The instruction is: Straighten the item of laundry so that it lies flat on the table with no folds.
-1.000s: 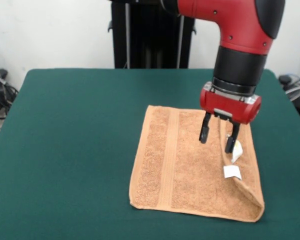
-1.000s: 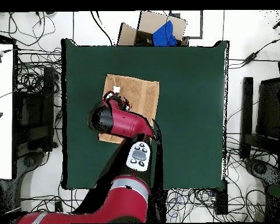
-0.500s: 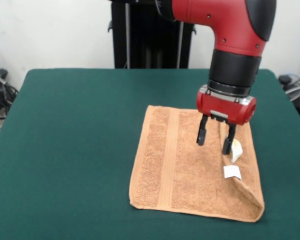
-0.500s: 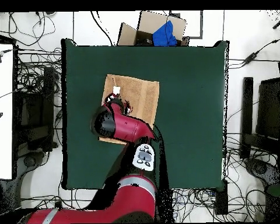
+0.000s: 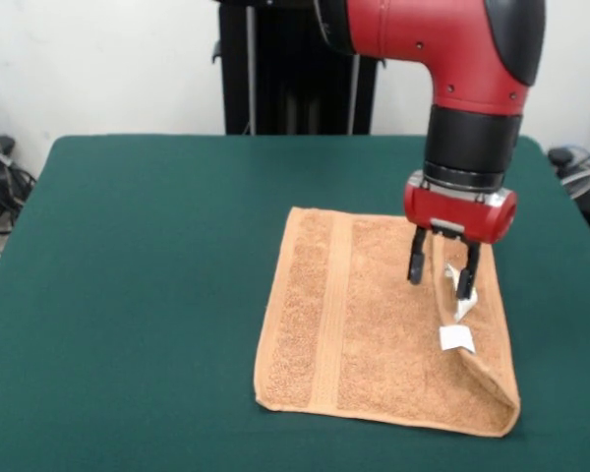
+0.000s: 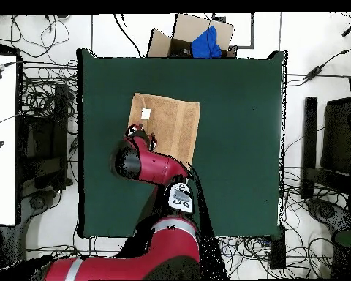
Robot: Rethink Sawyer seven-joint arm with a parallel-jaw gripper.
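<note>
Right of centre on worktop (image 5: 128,256): towel (image 5: 374,334), right edge folded over, white tag (image 5: 456,338) showing; gripper (image 5: 441,276) above fold, fingers apart, empty.

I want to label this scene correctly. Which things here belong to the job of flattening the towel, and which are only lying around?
Belonging to the job:
- towel, folded along one side
- its white tag
- green table
- gripper, open above the folded edge

Lying about:
- cardboard box with a blue item, beyond the table
- cables on the floor

green table (image 5: 128,295); partly folded towel (image 5: 374,334)
</note>
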